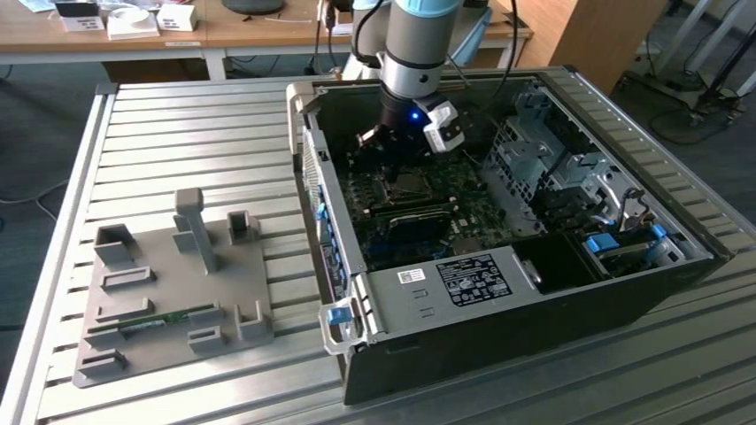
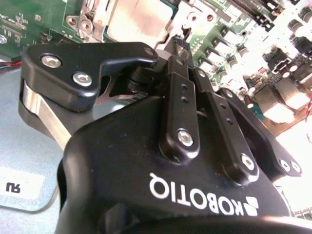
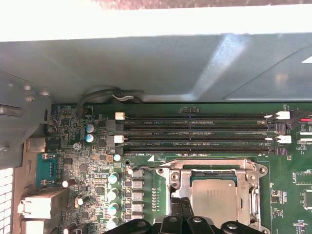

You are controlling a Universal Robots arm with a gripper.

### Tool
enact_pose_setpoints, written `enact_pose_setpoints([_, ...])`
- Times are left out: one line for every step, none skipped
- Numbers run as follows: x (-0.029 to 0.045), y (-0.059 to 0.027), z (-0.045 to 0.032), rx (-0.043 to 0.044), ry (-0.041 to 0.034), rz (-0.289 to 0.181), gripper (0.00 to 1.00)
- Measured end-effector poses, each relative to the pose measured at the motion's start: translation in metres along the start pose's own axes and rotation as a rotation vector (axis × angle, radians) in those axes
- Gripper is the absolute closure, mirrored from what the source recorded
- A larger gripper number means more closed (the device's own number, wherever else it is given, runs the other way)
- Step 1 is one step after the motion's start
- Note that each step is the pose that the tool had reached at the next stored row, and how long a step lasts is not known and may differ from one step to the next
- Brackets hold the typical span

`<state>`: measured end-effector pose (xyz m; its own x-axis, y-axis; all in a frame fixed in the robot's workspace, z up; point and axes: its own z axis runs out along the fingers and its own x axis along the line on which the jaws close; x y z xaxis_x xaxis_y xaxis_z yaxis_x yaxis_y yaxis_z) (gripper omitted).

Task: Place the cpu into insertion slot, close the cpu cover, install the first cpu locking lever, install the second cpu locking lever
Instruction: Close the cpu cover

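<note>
The cpu [image 3: 215, 197], a flat square chip with a dull silvery top, sits in the insertion slot [image 3: 209, 174], framed by the flat-lying cpu cover [image 3: 213, 165], with the pincer [image 3: 181, 208] just beside it, closed and empty.

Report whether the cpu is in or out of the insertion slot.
In: the cpu lies flat inside the insertion slot, the cpu cover framing it.

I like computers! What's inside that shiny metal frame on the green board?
The cpu, silvery top showing through the cpu cover. The insertion slot underneath is hidden; the gripper covers one corner.
</note>
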<state>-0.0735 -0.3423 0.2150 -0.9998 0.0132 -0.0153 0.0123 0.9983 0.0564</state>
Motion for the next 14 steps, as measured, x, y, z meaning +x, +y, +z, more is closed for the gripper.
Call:
enact_pose_setpoints([0.0000, 0.0000, -0.0001, 0.0002, 0.0001, 0.000, 0.89])
enact_pose_setpoints([0.0000, 0.0000, -0.0001, 0.0002, -0.0005, 0.000, 0.89])
enact_pose_setpoints([0.0000, 0.0000, -0.0001, 0.0002, -0.0020, 0.000, 0.89])
enact_pose_setpoints([0.0000, 0.0000, -0.0001, 0.0001, -0.0034, 0.000, 0.89])
enact_pose_setpoints([-0.0003, 0.0000, -0.0001, 0.0000, -0.0041, 0.000, 0.89])
enact_pose_setpoints([-0.0012, 0.0000, -0.0002, 0.0002, -0.0042, 0.000, 0.89])
enact_pose_setpoints([-0.0025, 0.0000, -0.0002, 0.0001, -0.0044, 0.000, 0.89])
enact_pose_setpoints([-0.0043, 0.0000, -0.0001, -0.0001, -0.0045, 0.000, 0.89])
enact_pose_setpoints([-0.0062, 0.0001, -0.0001, -0.0001, -0.0045, 0.000, 0.89])
enact_pose_setpoints([-0.0082, 0.0001, 0.0000, -0.0001, -0.0045, 0.000, 0.89])
enact_pose_setpoints([-0.0103, 0.0001, 0.0000, -0.0001, -0.0045, 0.000, 0.89])
enact_pose_setpoints([-0.0125, 0.0001, 0.0001, -0.0001, -0.0045, 0.000, 0.89])
enact_pose_setpoints([-0.0149, 0.0002, 0.0001, -0.0001, -0.0045, 0.000, 0.89])
enact_pose_setpoints([-0.0171, 0.0002, 0.0001, -0.0001, -0.0044, 0.000, 0.89])
